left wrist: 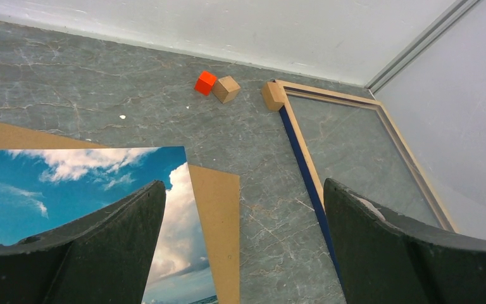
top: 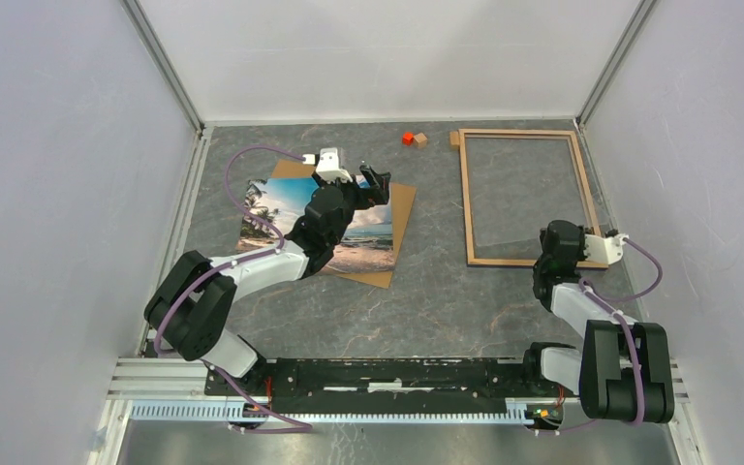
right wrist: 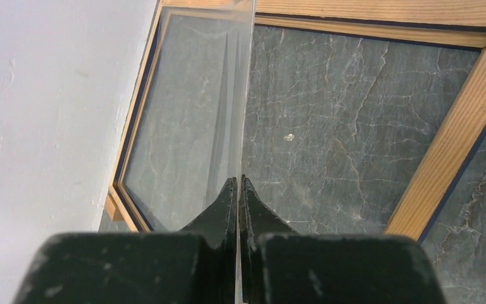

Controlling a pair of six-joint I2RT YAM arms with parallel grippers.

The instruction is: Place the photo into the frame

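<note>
The photo [top: 281, 208] [left wrist: 69, 183], a beach scene with blue sky, lies flat on a brown backing board [top: 397, 228] [left wrist: 218, 221] at centre left. My left gripper [top: 366, 189] [left wrist: 243, 190] hovers open over the photo's far right corner and holds nothing. The frame [top: 466, 194] [left wrist: 304, 152] [right wrist: 443, 152], light wood with a dark blue edge, lies at the right. My right gripper [top: 552, 235] [right wrist: 238, 178] is shut on the near edge of a clear pane [right wrist: 190, 126], which stands tilted up over the frame's opening.
An orange cube [top: 408, 139] [left wrist: 205, 83] and a wooden cube [top: 420, 139] [left wrist: 226, 89] sit by the back wall. A small wooden block [top: 454, 138] [left wrist: 272, 95] touches the frame's far left corner. The right wall runs close beside the frame.
</note>
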